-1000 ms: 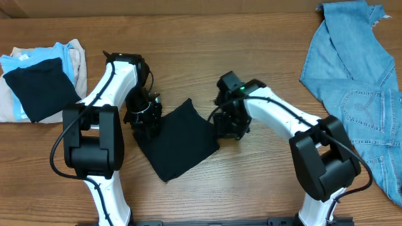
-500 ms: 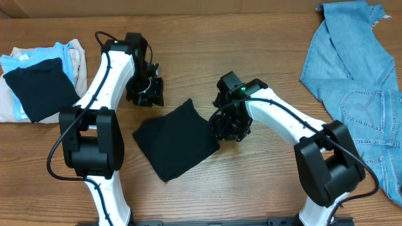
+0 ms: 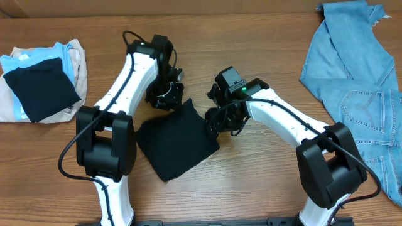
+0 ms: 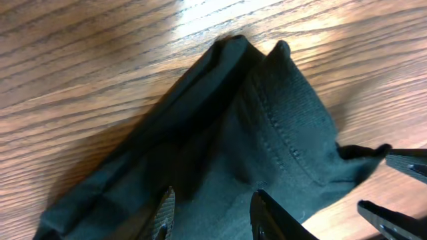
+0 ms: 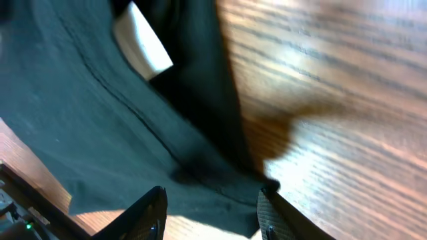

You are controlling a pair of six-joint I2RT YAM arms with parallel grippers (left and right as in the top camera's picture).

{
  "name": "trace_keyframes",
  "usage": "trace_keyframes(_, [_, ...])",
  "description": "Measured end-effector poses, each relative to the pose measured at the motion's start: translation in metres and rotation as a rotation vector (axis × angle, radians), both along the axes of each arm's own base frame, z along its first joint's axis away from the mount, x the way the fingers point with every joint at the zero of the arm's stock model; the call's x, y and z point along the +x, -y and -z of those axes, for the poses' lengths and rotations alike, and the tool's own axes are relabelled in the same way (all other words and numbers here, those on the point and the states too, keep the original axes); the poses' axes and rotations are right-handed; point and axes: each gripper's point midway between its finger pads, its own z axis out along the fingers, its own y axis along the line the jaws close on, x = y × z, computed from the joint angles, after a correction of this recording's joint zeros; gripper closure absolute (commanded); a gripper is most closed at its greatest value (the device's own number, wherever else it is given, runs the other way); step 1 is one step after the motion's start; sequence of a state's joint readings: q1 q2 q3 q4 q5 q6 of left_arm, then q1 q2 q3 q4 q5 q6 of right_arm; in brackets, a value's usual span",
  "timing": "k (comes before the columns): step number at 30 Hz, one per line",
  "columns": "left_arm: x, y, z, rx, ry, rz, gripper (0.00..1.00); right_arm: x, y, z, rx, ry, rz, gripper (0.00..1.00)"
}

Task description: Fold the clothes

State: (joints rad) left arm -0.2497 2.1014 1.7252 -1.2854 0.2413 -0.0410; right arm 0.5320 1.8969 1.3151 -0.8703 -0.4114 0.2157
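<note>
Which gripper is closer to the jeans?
Right. The right gripper is over the right corner of the shirt, toward the jeans; the left gripper is over its top corner, farther off.

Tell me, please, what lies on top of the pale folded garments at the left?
A folded black garment lies there; the pale blue and beige garments show only around it, their middles covered.

Wooden table (image 3: 251, 188), brown grain running sideways, soft glare patches on the boards
</note>
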Motion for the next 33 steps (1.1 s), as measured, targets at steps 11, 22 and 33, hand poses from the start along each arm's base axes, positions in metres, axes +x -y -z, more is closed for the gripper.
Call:
trace_keyframes(11, [0.002, -0.005, 0.014, 0.04, 0.025, 0.009, 0.58, -0.014, 0.0, 0.016, -0.011, -0.018, -0.019, 0.52])
trace_keyframes(22, [-0.013, 0.004, 0.03, 0.055, -0.004, 0.046, 0.58, -0.031, -0.024, 0.015, 0.002, 0.003, -0.101, 0.68])
trace_keyframes(33, [-0.013, 0.004, 0.032, 0.055, -0.002, 0.044, 0.56, -0.035, -0.016, 0.019, -0.044, -0.021, -0.082, 0.96])
